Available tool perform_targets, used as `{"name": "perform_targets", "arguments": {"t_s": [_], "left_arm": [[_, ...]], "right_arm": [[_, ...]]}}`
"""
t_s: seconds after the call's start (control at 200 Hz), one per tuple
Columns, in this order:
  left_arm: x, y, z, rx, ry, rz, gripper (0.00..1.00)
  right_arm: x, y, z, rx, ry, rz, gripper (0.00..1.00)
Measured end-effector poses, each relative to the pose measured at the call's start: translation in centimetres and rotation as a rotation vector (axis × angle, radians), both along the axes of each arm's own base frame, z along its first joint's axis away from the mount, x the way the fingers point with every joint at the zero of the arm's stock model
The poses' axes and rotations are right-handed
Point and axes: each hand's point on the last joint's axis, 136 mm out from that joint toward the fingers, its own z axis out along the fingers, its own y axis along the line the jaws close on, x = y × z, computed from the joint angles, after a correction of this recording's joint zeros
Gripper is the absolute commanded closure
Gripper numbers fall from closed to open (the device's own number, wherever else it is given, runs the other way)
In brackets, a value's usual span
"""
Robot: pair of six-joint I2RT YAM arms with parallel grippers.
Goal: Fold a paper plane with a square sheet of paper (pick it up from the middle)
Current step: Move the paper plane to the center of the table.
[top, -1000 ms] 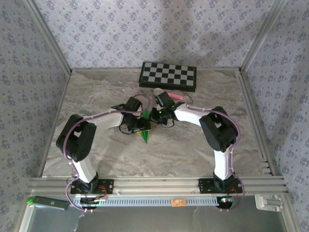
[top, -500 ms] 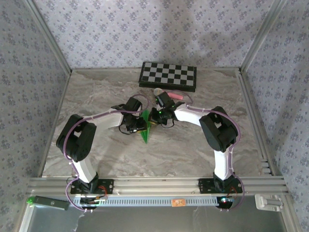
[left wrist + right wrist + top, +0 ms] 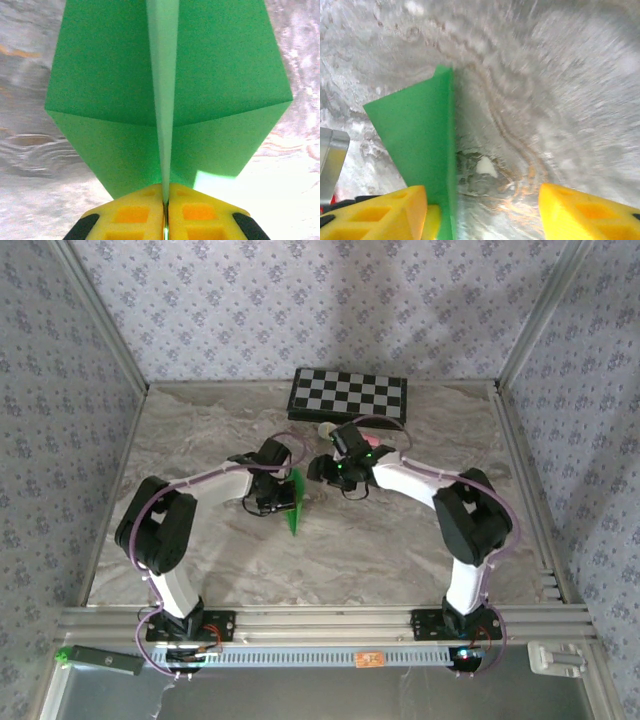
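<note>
Left pincer (image 3: pixel 165 196) tight on the paper plane (image 3: pixel 220 75) — right pincer (image 3: pixel 482 196) wide open.

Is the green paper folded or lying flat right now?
Folded. The green paper shows a raised centre crease and angled flaps, and the left gripper has its jaws pinched shut on that crease.

Bright green matte paper plane (image 3: pixel 295 505), unmarked, folded into a slim pointed dart with a raised lengthwise crease and wings angled out either side, tip toward the near edge, mid-way across the table (image 3: pixel 200 440), pinched at the crease by the left gripper (image 3: pixel 165 200)
</note>
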Motion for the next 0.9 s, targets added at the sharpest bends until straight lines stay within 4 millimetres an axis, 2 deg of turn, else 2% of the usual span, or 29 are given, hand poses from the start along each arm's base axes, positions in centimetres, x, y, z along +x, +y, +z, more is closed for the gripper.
{"name": "perform_targets", "arguments": {"t_s": [0.15, 0.345, 0.72, 0.9], "left_arm": [[0.6, 1.5, 0.7, 0.07, -0.023, -0.025, 0.9], [0.9, 2.6, 1.1, 0.15, -0.043, -0.052, 0.89], [0.9, 2.5, -0.3, 0.224, -0.005, -0.076, 0.78], [0.7, 2.4, -0.7, 0.239, 0.011, -0.092, 0.77]], "right_arm": [[0.7, -3.2, 2.2, -0.079, -0.108, -0.065, 0.27], [0.2, -5.7, 0.7, -0.181, -0.11, -0.113, 0.26], [0.1, -6.2, 0.3, -0.202, -0.105, -0.123, 0.26], [0.1, -6.2, 0.3, -0.202, -0.104, -0.124, 0.26]]}}
